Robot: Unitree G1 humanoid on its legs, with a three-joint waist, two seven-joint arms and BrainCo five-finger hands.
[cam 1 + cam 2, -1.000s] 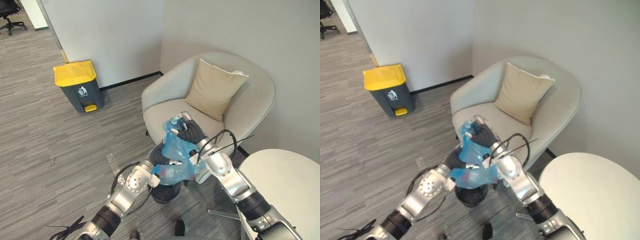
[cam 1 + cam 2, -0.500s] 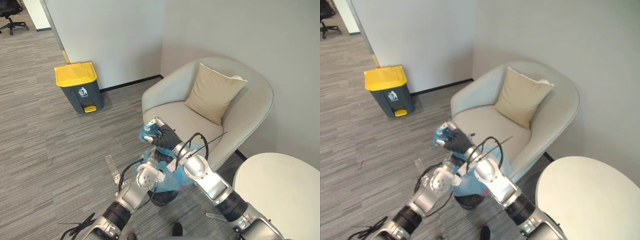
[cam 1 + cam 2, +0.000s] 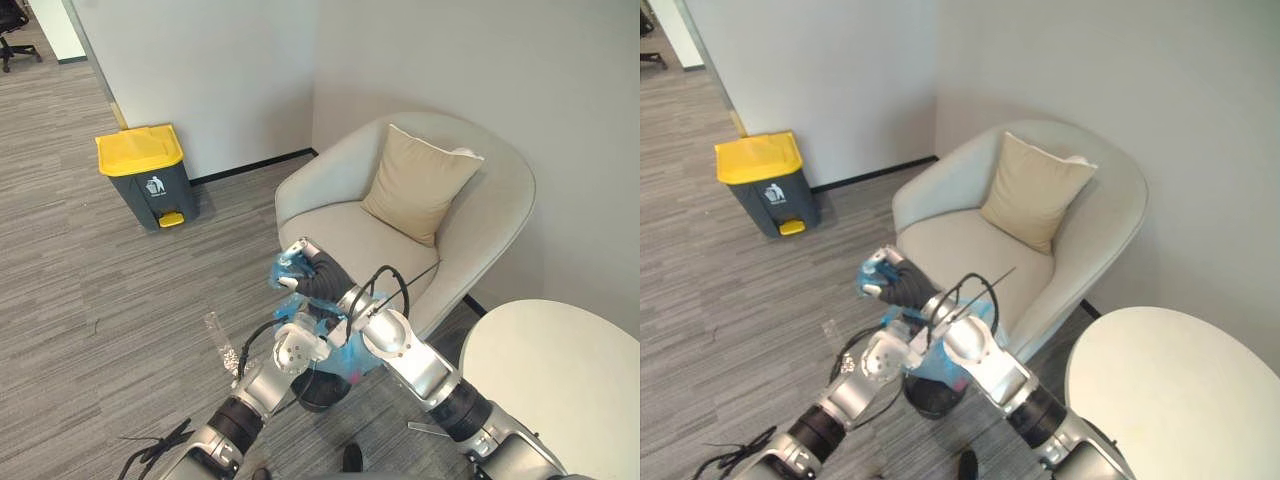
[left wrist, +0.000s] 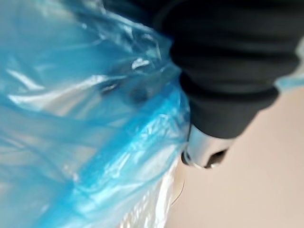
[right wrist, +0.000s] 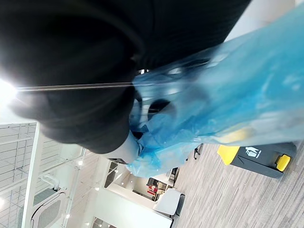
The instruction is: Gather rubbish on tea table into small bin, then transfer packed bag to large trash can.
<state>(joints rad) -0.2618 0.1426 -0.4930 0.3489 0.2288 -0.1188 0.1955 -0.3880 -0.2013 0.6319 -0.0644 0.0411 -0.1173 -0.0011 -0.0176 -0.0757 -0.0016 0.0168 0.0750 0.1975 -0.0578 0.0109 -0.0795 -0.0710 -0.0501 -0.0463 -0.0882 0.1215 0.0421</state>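
The right hand (image 3: 303,270) is clenched on the gathered top of the blue bag (image 3: 352,358), just in front of the armchair (image 3: 340,225) seat. The left hand (image 4: 223,95) sits against the bag lower down — its wrist view gives blue film at close range, yet whether it grips cannot be told. The eye views add the small bin (image 3: 320,392) under the bag — and the yellow-lidded trash can (image 3: 145,175), well apart from the armchair.

A translucent blue plastic bag (image 4: 71,118), a dark grey plastic bin with a yellow lid (image 3: 150,176), a cream upholstered armchair (image 3: 325,228) with a tan square cushion (image 3: 415,186), and grey streaked carpet (image 3: 90,290).
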